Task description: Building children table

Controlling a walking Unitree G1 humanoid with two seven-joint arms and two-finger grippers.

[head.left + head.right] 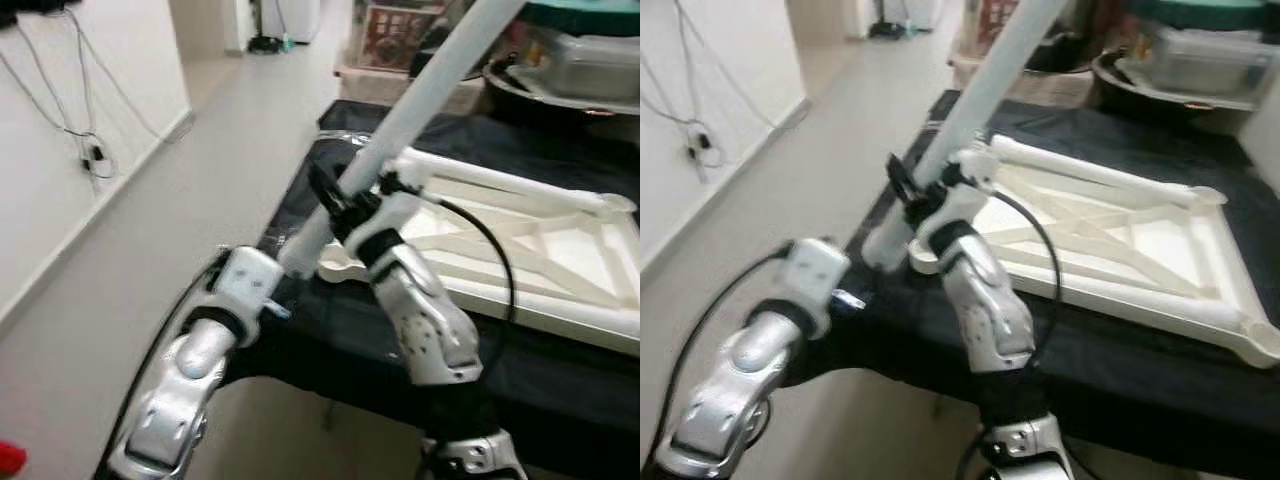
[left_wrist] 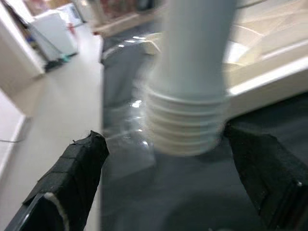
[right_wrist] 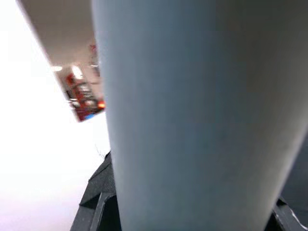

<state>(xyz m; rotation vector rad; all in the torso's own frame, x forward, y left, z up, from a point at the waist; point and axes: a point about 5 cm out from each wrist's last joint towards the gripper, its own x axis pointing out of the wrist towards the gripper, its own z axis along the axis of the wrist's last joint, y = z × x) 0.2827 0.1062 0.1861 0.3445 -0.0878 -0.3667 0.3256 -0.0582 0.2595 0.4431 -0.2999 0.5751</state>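
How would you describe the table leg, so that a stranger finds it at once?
Find the black-covered table bearing the upturned white plastic tabletop frame. At its near left corner the right claw grips a long white plastic tube slanting upward. Unlike the frame's flat bars, this one ends in a ribbed screw thread.

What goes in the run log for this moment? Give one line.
step: fitting leg | right gripper: shut on table leg | left gripper: open, at leg's threaded end | tabletop frame: upside down on black cloth
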